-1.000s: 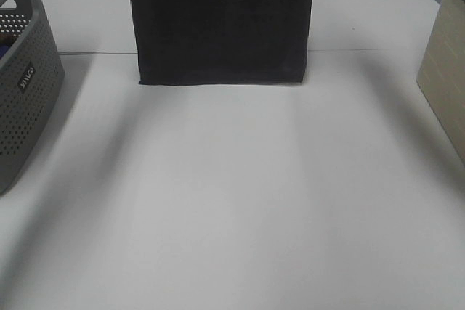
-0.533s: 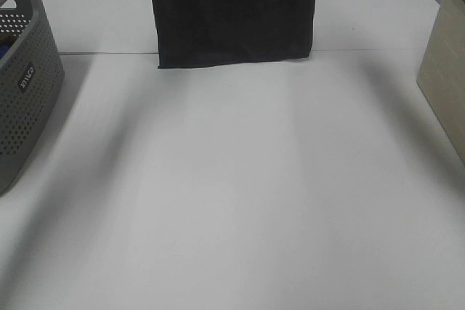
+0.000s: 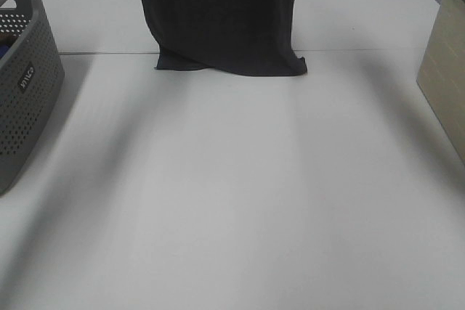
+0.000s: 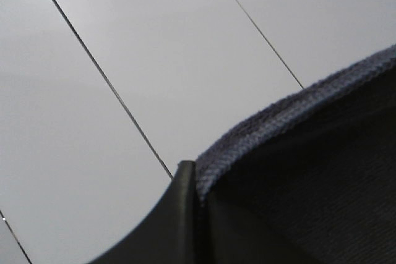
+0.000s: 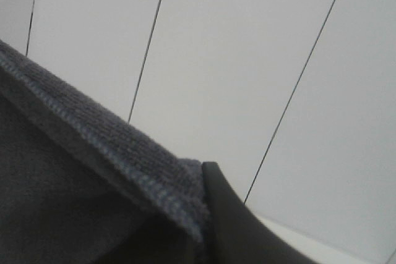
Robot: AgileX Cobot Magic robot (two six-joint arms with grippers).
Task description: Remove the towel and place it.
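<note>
White worktop (image 3: 232, 201) is meeting the towel (image 3: 218, 19) at upper centre; I am pinching its hemmed edge with left fingers (image 4: 179, 214) and right fingers (image 5: 229, 221), judging it soft, limp.

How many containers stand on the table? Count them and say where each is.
2. A grey perforated basket at the left edge of the high view; a beige bin at its right edge. Both are cut off by the frame, and the towel could hide more behind it.
</note>
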